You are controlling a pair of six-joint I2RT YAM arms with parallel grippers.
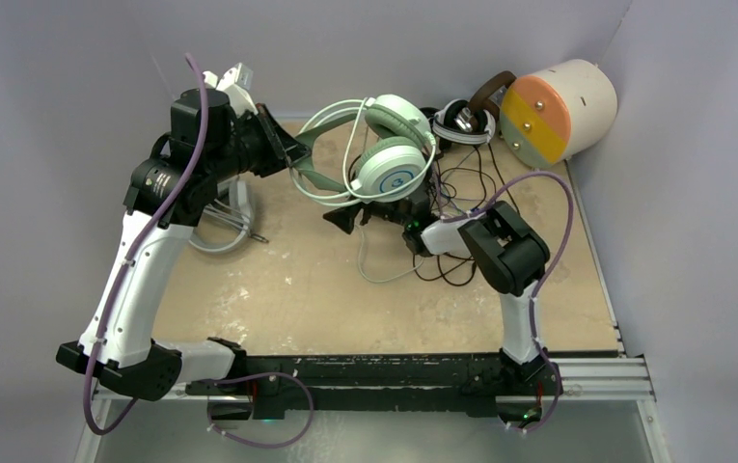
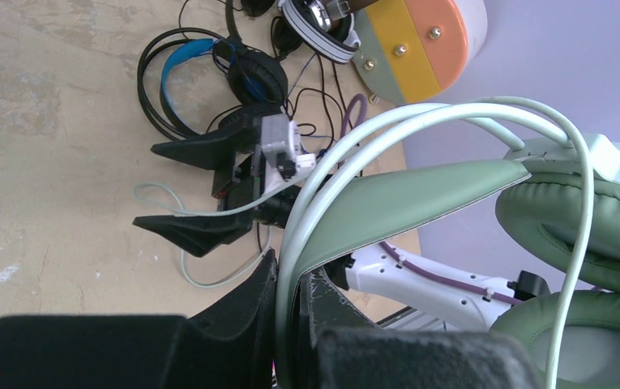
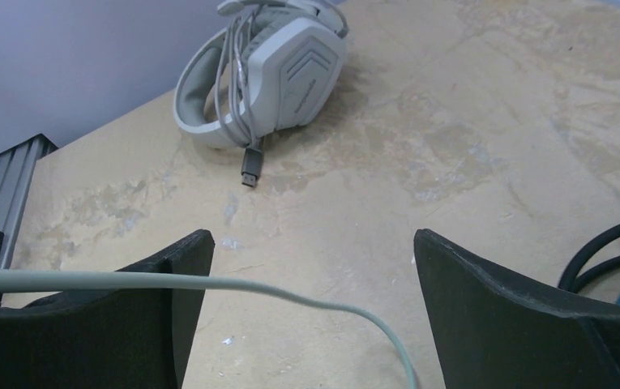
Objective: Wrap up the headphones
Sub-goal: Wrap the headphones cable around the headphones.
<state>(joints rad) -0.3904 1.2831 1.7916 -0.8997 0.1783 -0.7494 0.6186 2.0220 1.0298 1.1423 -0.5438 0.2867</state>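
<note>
seen from the top camera, the left gripper [image 1: 295,154] is at about 11 o'clock of the table [image 1: 297,309]. its fingers are pressed on the headband of the mint-green headset [image 1: 389,164], and the headset hangs off the board toward 12 o'clock. in the left wrist view the thin pale bands and the green pad of this headset [image 2: 404,194] go down between the two black fingers of that gripper [image 2: 288,300], and the ear cups are at the right edge.

the right gripper [image 1: 360,214] is near the centre, just under the hanging ear cups, pointing toward 9 o'clock. its jaws are spread wide and hold nothing. in the right wrist view the mint cable [image 3: 290,288] passes in front of one finger and drops into the gap of the gripper [image 3: 306,316]; i cannot tell if it touches.

the white-grey headset [image 3: 266,73] lies at 9 o'clock, partly behind the left arm, with its cable bundled on it and the plug [image 3: 250,172] on the board. the black headset with blue headband [image 2: 209,77], the black-and-white headset [image 1: 461,121] and the brown headset [image 1: 488,92] are at about 1 o'clock with loose dark cables, close to the cream cylinder [image 1: 558,108].
</note>
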